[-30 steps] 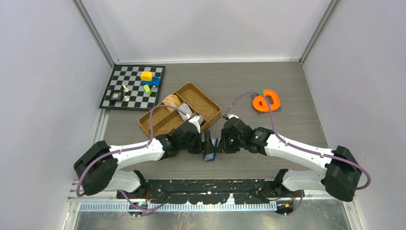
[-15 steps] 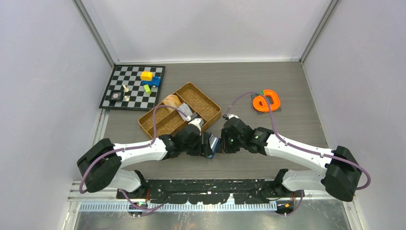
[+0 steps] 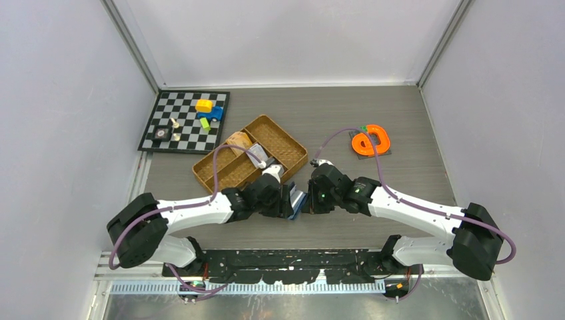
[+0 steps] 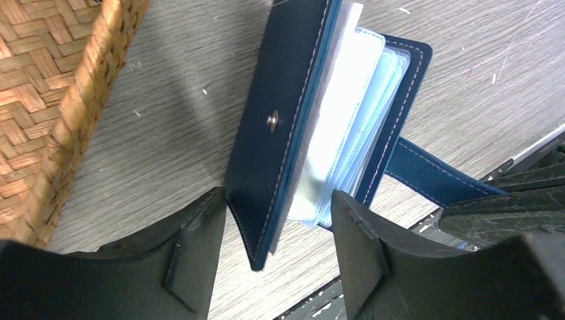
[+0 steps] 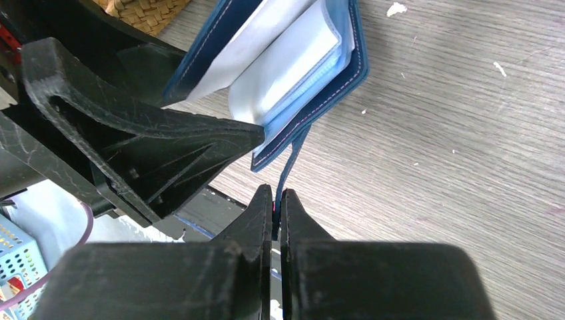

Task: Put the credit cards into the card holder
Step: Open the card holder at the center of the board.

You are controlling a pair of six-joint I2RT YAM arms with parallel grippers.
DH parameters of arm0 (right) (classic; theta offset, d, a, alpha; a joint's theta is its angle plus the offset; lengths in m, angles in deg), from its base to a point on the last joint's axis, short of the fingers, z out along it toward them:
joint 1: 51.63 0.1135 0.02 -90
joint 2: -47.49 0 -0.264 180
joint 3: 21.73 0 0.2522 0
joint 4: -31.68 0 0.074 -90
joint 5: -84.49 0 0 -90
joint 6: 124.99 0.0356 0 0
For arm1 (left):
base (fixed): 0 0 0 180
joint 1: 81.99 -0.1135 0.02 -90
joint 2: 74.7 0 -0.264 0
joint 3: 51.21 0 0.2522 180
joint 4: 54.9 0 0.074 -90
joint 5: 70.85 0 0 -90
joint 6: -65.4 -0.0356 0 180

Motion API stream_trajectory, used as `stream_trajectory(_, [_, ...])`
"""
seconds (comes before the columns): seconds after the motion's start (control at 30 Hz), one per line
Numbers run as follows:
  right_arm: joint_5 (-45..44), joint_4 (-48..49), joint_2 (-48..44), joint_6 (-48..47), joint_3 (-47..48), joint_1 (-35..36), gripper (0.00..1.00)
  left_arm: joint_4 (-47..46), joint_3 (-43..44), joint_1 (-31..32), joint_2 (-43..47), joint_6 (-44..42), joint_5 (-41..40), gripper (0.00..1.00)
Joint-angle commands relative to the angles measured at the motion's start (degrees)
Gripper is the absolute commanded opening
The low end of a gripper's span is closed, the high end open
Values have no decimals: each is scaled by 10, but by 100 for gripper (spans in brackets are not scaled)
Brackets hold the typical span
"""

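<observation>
The navy card holder [image 3: 295, 201] stands partly open on the table between both grippers. In the left wrist view its cover with the snap stud [image 4: 276, 127] hangs between my open left gripper's [image 4: 273, 257] fingers, touching the left finger [image 4: 193, 257]; pale blue clear sleeves [image 4: 346, 140] fan out behind it. My right gripper [image 5: 275, 203] is shut on the holder's navy snap tab [image 5: 290, 163], below the open holder [image 5: 313, 67]. In the top view the left gripper [image 3: 286, 200] and right gripper [image 3: 308, 200] flank the holder. No credit card shows clearly.
A woven brown divided tray [image 3: 293, 143] with a few pale items stands just behind the left gripper; its wall also shows in the left wrist view [image 4: 86, 127]. A chessboard [image 3: 186, 137] with toys lies far left. An orange ring toy [image 3: 371, 141] lies at the right. The table's near edge is close.
My left gripper has shifted only a little at the card holder, and the cover sits between its fingers. The right gripper has stayed put, holding the tab.
</observation>
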Motion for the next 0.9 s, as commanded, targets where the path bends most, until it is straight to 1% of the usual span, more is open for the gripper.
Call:
stream_trajectory(0.0, [-5, 3, -3, -7, 21, 4, 1, 25, 28, 1, 14, -30, -45, 60])
stream_trajectory(0.37, [7, 1, 7, -10, 19, 4, 0, 21, 39, 1, 21, -69, -78, 60])
stream_trajectory(0.87, [12, -10, 2, -7, 7, 4, 0, 23, 70, 1, 4, -122, -108, 59])
